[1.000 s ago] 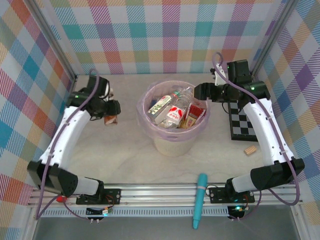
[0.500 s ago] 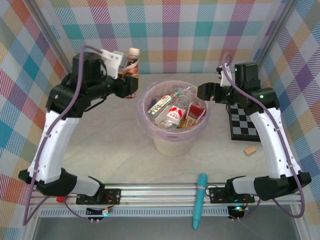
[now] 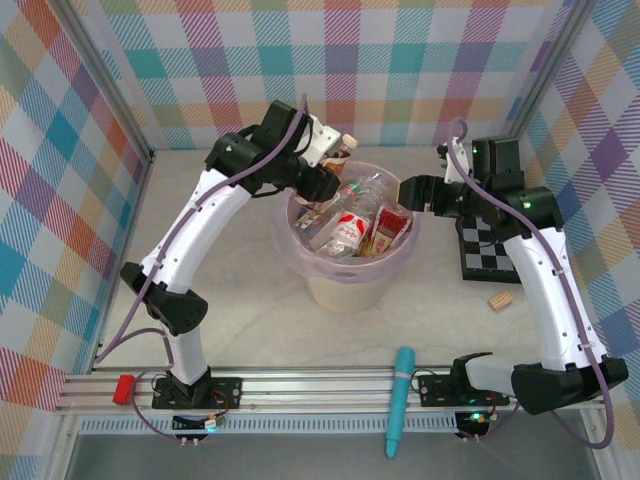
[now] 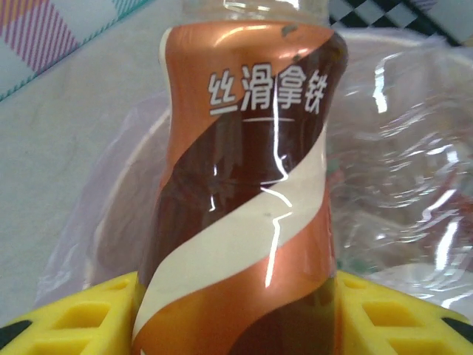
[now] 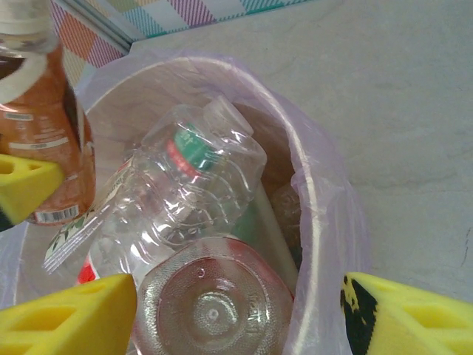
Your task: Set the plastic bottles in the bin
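Since a second ago, your left gripper (image 3: 328, 172) has swung from the table's left side to the large round pale bin (image 3: 345, 275) lined with filmy pink plastic. It is clenched on a glossy copper-brown plastic bottle (image 4: 244, 200) with a cream swirl, at the bin's far-left rim. The left wrist view cuts off its cap. Your right gripper (image 5: 222, 318) hangs slack-jawed, grasping nothing, above crumpled clear bottles (image 5: 192, 185); you can't make out those beneath. The tabletop (image 3: 250, 300) is pale and marbled, the walls (image 3: 400, 70) pastel plaid.

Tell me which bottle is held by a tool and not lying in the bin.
The copper-brown bottle with the cream swirl, gripped by the left tool over the bin. The clear bottles lie loose inside the bin.
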Available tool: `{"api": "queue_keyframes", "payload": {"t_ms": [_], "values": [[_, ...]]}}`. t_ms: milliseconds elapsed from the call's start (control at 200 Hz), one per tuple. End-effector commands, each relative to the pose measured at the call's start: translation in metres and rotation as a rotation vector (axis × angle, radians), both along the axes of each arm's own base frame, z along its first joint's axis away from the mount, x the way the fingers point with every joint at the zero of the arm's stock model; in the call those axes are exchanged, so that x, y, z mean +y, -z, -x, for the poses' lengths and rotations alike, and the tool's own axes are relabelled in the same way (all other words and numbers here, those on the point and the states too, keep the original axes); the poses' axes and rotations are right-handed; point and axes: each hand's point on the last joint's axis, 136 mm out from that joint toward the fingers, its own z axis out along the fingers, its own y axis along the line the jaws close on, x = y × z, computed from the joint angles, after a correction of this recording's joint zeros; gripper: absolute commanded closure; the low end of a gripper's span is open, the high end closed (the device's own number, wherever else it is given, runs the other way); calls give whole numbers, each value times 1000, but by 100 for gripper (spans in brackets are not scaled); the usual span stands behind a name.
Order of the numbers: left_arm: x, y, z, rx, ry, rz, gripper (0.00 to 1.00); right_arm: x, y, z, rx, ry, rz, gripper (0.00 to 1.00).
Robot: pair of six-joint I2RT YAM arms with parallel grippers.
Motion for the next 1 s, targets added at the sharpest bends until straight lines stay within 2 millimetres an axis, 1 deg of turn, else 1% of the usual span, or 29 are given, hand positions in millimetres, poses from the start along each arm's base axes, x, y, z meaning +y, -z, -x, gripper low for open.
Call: {"api": "queue_keyframes", "payload": {"t_ms": [0, 30, 90, 125, 165, 300, 345, 405, 485, 560, 640, 710, 890, 995], "values": [[17, -2, 7, -11, -17, -80, 45, -3, -2, 3, -10, 4, 5, 27], [17, -2, 6, -11, -16, -77, 35, -3, -1, 3, -9, 3, 5, 27], [14, -5, 8, -15, -6, -62, 23, -2, -1, 2, -9, 2, 3, 27], [11, -9, 9, -18, 6, -42, 18, -2, -1, 2, -9, 0, 1, 27], [7, -15, 12, -24, 24, -11, 15, -2, -1, 1, -9, 0, 1, 27], [-9, -42, 17, -67, 70, 125, 14, -2, -5, 0, -21, 4, 0, 27], [-13, -50, 16, -84, 70, 169, 16, -2, -7, 0, -25, 4, -6, 27], [-19, -56, 12, -92, 64, 214, 21, 0, -10, -2, -34, 2, -19, 27], [-25, -57, 3, -89, 38, 251, 26, 5, -17, -3, -43, -11, -52, 27], [-29, -50, -7, -81, 0, 255, 34, 10, -23, -4, -48, -29, -84, 27], [-29, -33, -14, -56, -27, 219, 44, 11, -25, -5, -53, -34, -88, 27], [-26, -18, -16, -32, -46, 184, 50, 11, -25, -5, -50, -34, -82, 27], [-16, 22, -12, 24, -98, 131, 54, 12, -18, -6, -31, -45, -76, 27], [-12, 35, -5, 51, -122, 160, 55, 17, -20, -8, -30, -59, -105, 27]]}}
